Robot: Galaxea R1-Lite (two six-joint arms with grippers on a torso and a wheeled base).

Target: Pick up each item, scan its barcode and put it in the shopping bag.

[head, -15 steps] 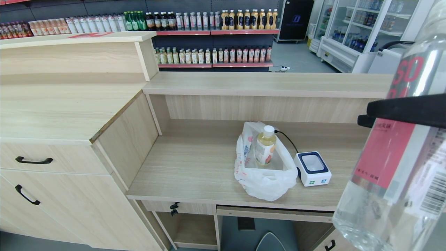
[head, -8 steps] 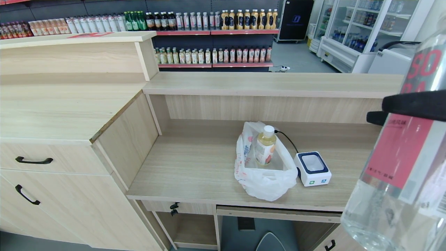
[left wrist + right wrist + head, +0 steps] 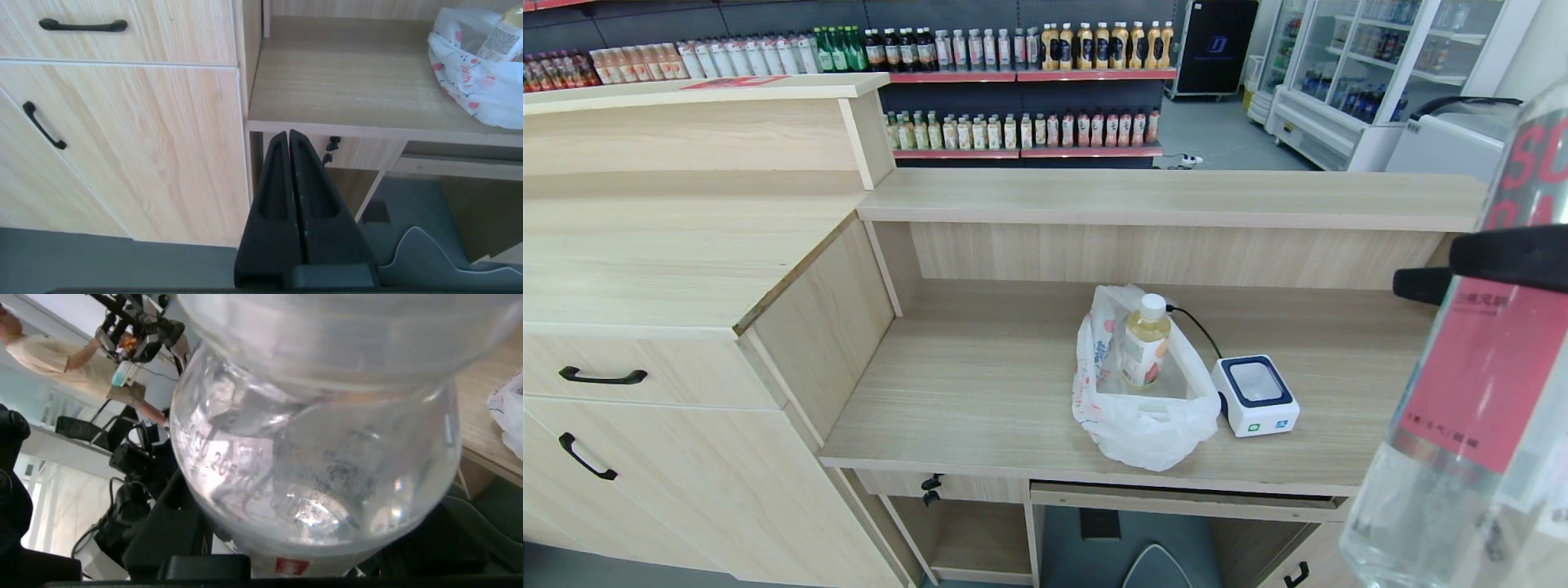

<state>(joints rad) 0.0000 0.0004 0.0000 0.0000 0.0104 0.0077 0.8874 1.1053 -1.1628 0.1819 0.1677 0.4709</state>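
- Counted 2 bottles: 1 clear bottle [image 3: 1462,408] w/ red label, 1 yellow drink bottle [image 3: 1146,343] w/ white cap.
- 1 white shopping bag [image 3: 1143,420] on the desk [image 3: 980,392], mouth open; yellow drink bottle upright inside it.
- 1 scanner [image 3: 1255,394], white w/ blue rim, just beside the bag on its right, approx. touching; 1 black cable [image 3: 1196,325] from behind the bag to the scanner.
- 3 black drawer handles [image 3: 602,376] in head view: 2 on the cabinet left of the desk, 1 low at the right.
- Rows of bottles on shelves [image 3: 1029,77] behind the counter, too many and too small to count.
- R gripper [image 3: 1494,260] clamped round the clear bottle at the label's upper edge; bottle tilted, base down, held up close to the head cam at the right, well apart from bag and scanner, not over the desk's middle.
- L gripper [image 3: 288,135] low, beside the cabinet front and below desk level, pointing toward the desk edge; fingers pressed together, nothing between them.
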